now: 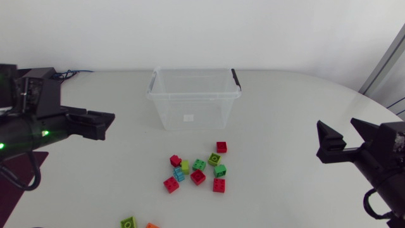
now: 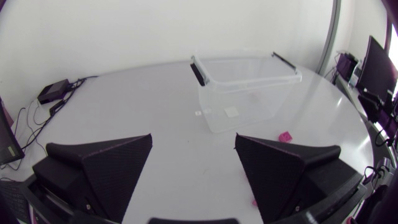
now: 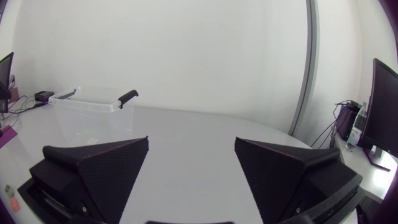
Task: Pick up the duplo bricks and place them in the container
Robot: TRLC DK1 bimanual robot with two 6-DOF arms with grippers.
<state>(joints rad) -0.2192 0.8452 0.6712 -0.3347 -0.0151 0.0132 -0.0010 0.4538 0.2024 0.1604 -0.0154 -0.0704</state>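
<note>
The left gripper hangs over the table's left side, well apart from everything, with its jaws wide and nothing between them (its wrist view shows the gap plainly). Near the front edge lie two stray bricks, a green one and, just beside it, an orange one, cut off by the view. The clear container stands upright at the middle back, black handles on its rim, and holds no bricks. In front of it the main cluster sits on the table: red, green, yellow-green and one blue brick, some touching, with a red brick nearest the container. The right gripper hovers over the right side, far from the bricks, its jaws also spread wide and holding nothing.
</note>
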